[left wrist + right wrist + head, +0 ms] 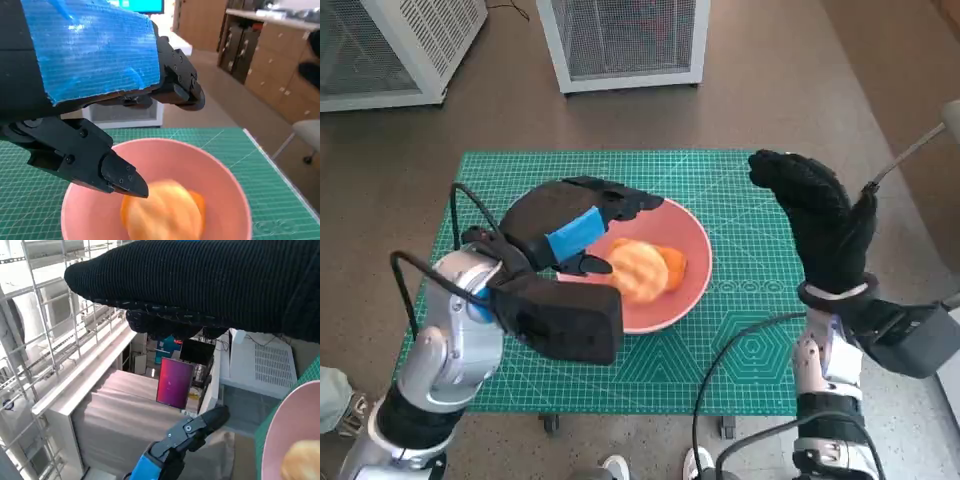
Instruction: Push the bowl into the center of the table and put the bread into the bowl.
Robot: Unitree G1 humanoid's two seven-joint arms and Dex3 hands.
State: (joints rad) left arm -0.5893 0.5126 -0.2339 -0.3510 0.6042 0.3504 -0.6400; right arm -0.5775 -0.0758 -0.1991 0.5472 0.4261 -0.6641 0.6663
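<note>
A pink bowl sits near the middle of the green cutting mat, with an orange-yellow bread roll lying inside it. The left wrist view shows the bowl and the bread close up. My left hand hovers over the bowl's left rim, fingers spread, holding nothing; its black fingers reach above the bowl. My right hand is raised to the right of the bowl, fingers extended, empty. The right wrist view catches the bowl's rim and the bread.
Two white mesh-sided cabinets stand on the floor beyond the table. A metal rod leans in at the right edge. Shoes show below the table's near edge. Wooden cabinets fill the room's far side.
</note>
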